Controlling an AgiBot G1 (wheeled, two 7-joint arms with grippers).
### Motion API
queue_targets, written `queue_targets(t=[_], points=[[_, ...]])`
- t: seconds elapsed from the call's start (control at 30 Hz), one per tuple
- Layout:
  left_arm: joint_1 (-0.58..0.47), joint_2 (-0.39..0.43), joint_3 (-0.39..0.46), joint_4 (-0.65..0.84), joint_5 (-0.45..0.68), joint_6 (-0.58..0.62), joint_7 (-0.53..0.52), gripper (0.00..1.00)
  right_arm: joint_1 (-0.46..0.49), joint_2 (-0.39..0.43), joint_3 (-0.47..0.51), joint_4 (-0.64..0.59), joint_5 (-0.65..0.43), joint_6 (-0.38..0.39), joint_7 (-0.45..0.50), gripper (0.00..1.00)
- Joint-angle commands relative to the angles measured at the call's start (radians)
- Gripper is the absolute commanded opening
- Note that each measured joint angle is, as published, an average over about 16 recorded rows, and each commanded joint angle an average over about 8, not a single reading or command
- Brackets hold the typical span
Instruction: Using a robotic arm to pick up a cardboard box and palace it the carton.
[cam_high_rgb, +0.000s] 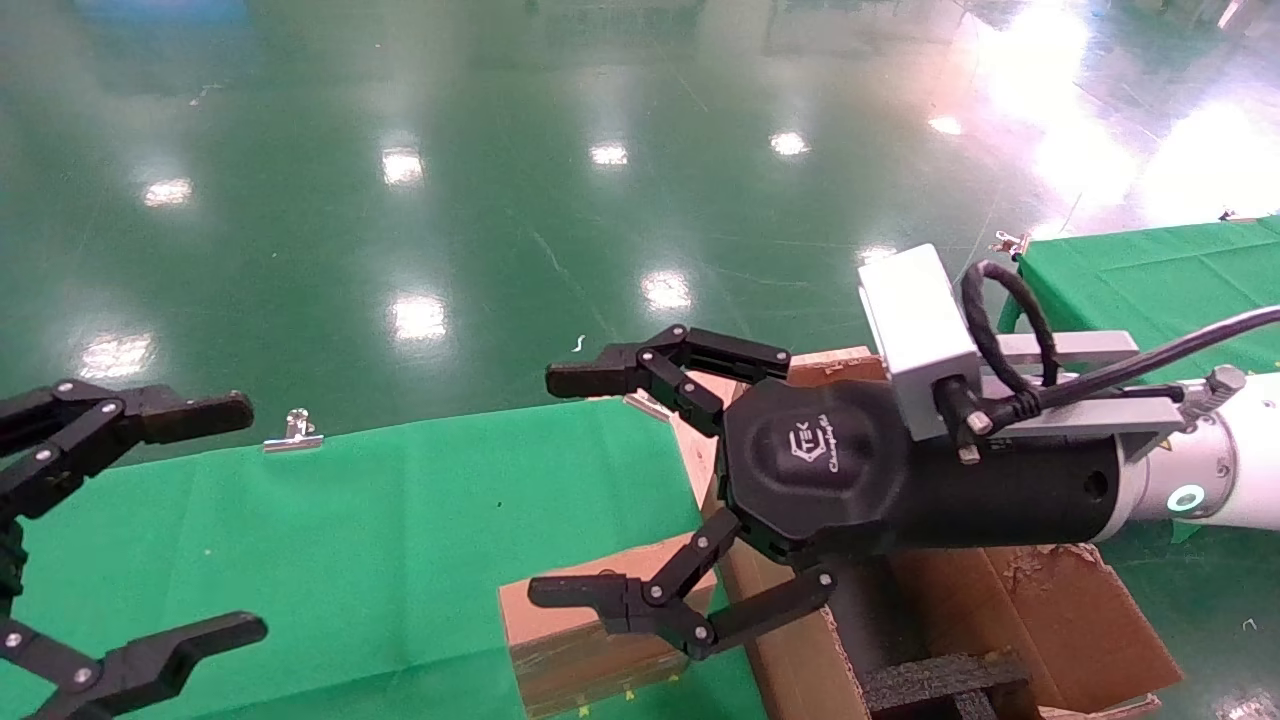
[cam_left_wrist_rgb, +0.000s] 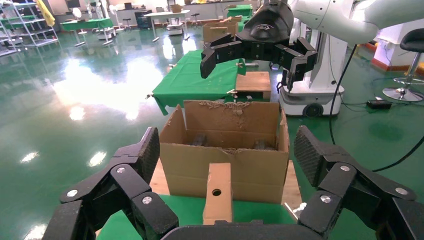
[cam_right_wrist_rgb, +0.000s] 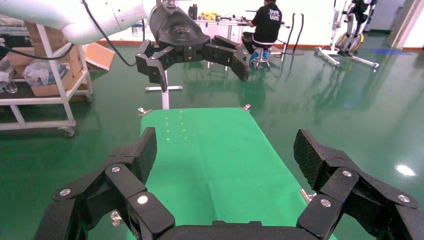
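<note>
One cardboard box (cam_high_rgb: 585, 640) lies at the bench's (cam_high_rgb: 380, 540) right edge, close to the one carton (cam_left_wrist_rgb: 230, 150); the right end effector (cam_high_rgb: 590, 490) hovers above it, fingers apart; the left end effector (cam_high_rgb: 215, 520) gapes beside; only the left wrist view shows the box's round hole (cam_left_wrist_rgb: 216, 192).

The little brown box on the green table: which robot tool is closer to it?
The right tool. It hangs open just above the cardboard box, beside the carton. The left tool is open too, far across the green table.
</note>
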Motion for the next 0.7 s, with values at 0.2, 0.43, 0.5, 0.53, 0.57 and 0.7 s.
queue_targets(t=[0.2, 0.43, 0.5, 0.53, 0.57, 0.7], points=[[0.000, 0.000, 0.000, 0.000, 0.000, 0.000, 0.000, 0.00, 0.051, 0.010, -0.052, 0.017, -0.111, -0.011, 0.042, 1.00], [0.000, 0.000, 0.001, 0.000, 0.000, 0.000, 0.000, 0.00, 0.178, -0.040, -0.167, 0.000, -0.315, -0.062, 0.072, 1.00], [0.000, 0.000, 0.001, 0.000, 0.000, 0.000, 0.000, 0.00, 0.211, -0.063, -0.202, -0.018, -0.362, -0.072, 0.071, 1.00], [0.000, 0.000, 0.001, 0.000, 0.000, 0.000, 0.000, 0.00, 0.227, -0.075, -0.219, -0.029, -0.381, -0.075, 0.068, 1.00], [0.000, 0.000, 0.001, 0.000, 0.000, 0.000, 0.000, 0.00, 0.241, -0.086, -0.236, -0.041, -0.400, -0.078, 0.063, 1.00], [0.000, 0.000, 0.001, 0.001, -0.001, 0.000, 0.001, 0.00, 0.291, -0.132, -0.303, -0.100, -0.458, -0.082, 0.034, 1.00]])
